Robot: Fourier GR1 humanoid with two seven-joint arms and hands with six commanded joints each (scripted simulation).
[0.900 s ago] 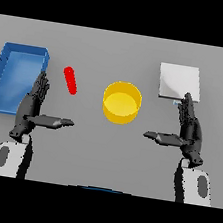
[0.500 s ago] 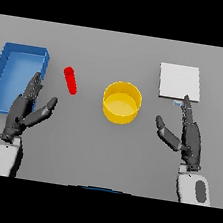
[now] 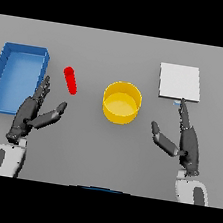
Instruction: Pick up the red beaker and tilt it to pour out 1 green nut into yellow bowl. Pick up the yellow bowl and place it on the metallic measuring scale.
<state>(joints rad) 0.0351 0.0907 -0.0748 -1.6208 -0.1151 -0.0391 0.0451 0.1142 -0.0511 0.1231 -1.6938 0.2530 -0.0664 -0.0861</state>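
Note:
The red beaker (image 3: 70, 80) stands upright on the grey table, between the blue tray and the yellow bowl (image 3: 121, 102). The bowl stands upright at the table's middle, and I see nothing inside it. The metallic measuring scale (image 3: 179, 82) is a flat pale square at the back right. My left hand (image 3: 30, 113) is open, fingers straight, just below and left of the beaker and not touching it. My right hand (image 3: 186, 140) is open below the scale, its fingertips close to the scale's front edge. No green nut is visible.
A blue tray (image 3: 2, 74) with raised walls sits at the far left, beside my left hand.
Both hands have turned from thumbs pointing inward to a more upright pose. The left hand has drifted slightly toward the beaker. Beaker, bowl and scale have not moved.

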